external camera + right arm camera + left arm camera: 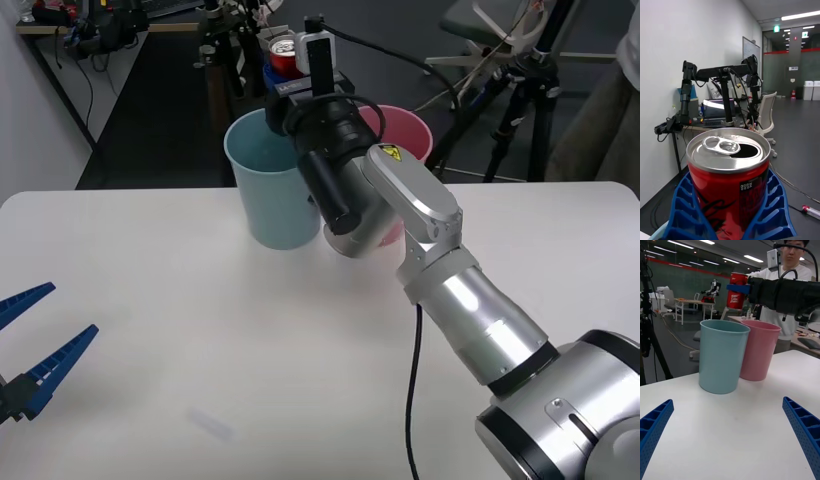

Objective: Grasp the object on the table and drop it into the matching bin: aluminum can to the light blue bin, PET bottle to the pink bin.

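My right gripper (pixel 283 68) is shut on the red aluminum can (pixel 283 55), holding it upright in the air above the far rim of the light blue bin (pixel 268 190). In the right wrist view the can (pixel 730 187) sits between the blue ribbed fingers (pixel 775 210), its silver top and pull-tab showing. From the left wrist view the can (pixel 736 296) hangs above the light blue bin (pixel 722 354), with the pink bin (pixel 758 350) touching it beside. My left gripper (pixel 35 345) rests open high over the table's (pixel 180 330) left edge.
The pink bin (pixel 405 135) stands behind my right forearm, against the blue one. A black cable runs down from the right arm. Tripods and desks stand on the dark floor beyond the table's far edge.
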You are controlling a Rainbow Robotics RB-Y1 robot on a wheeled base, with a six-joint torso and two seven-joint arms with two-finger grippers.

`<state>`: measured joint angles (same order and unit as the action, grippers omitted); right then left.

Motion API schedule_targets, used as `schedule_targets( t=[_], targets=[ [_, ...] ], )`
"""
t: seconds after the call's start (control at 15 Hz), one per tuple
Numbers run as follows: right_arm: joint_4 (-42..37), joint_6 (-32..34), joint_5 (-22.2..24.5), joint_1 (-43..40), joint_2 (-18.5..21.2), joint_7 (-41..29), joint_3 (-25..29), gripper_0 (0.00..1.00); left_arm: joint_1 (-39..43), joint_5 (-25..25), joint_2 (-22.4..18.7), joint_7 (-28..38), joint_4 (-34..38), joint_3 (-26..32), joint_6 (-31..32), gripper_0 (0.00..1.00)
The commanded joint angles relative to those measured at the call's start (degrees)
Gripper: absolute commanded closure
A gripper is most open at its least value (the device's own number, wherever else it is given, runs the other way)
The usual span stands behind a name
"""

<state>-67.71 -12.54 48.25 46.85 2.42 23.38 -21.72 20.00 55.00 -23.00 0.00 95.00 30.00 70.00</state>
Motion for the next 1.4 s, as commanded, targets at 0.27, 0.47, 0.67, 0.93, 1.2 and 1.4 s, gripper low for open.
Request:
schedule_targets(
  t=[0.27,0.47,0.67,0.93,1.2,1.4],
  targets=[
    [2.9,-0.3,-0.2,1.8,-0.4,-0.4,0.0,1.00,0.0,0.0,0.0,0.0,0.0,0.0,0.0,0.00],
    [2.9,-0.3,-1.0,1.8,-0.8,-1.0,0.0,0.79,0.0,0.0,0.0,0.0,0.0,0.0,0.0,0.00],
    [2.9,-0.3,-2.1,1.8,-1.1,-1.5,0.0,0.00,0.0,0.0,0.0,0.0,0.0,0.0,0.0,0.00],
    [2.9,-0.3,-2.2,1.8,-1.1,-1.7,0.0,0.00,0.0,0.0,0.0,0.0,0.0,0.0,0.0,0.00],
    [2.9,-0.3,-2.1,1.8,-1.1,-1.7,0.0,0.00,0.0,0.0,0.0,0.0,0.0,0.0,0.0,0.00],
    [2.9,0.3,-2.0,1.8,-1.1,-1.7,0.1,0.00,0.0,0.0,0.0,0.0,0.0,0.0,0.0,0.00]
  ],
)
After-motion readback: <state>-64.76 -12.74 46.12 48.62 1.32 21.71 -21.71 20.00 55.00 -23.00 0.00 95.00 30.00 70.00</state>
